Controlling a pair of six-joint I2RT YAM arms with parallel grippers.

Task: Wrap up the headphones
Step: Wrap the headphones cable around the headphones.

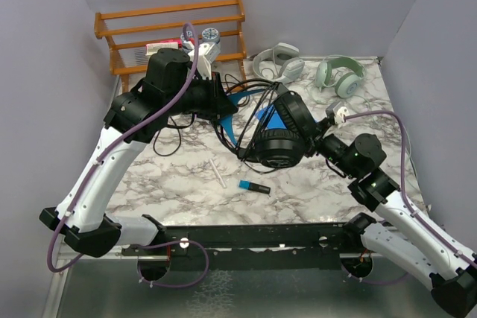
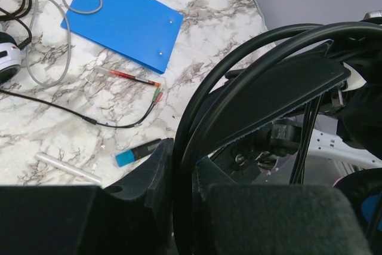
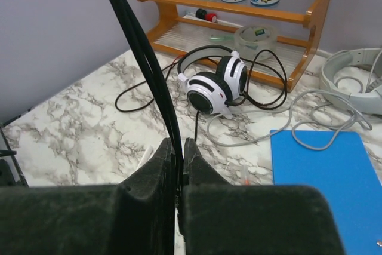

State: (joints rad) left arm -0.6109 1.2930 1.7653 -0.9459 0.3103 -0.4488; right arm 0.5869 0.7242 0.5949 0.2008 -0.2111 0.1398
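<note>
The black headphones (image 1: 279, 138) hang above the table's middle, held between both arms. My left gripper (image 2: 182, 159) is shut on their headband (image 2: 262, 88), whose two thin black hoops run between the jaws. My right gripper (image 3: 177, 147) is shut on a thin black double strand (image 3: 149, 58) of the same pair, beside the earcup (image 1: 282, 150). The white-and-black headphones (image 3: 215, 88) lie by the rack, their cable loose around them. A pale grey-white pair (image 1: 277, 61) and a pale green pair (image 1: 339, 76) lie at the back right.
A blue board (image 2: 122, 19) lies flat under the black pair. A blue-capped marker (image 1: 253, 186), a white stick (image 1: 218, 173) and a red pen (image 2: 134, 77) lie on the marble. A wooden rack (image 1: 171, 20) with small jars stands at the back left. Grey walls close three sides.
</note>
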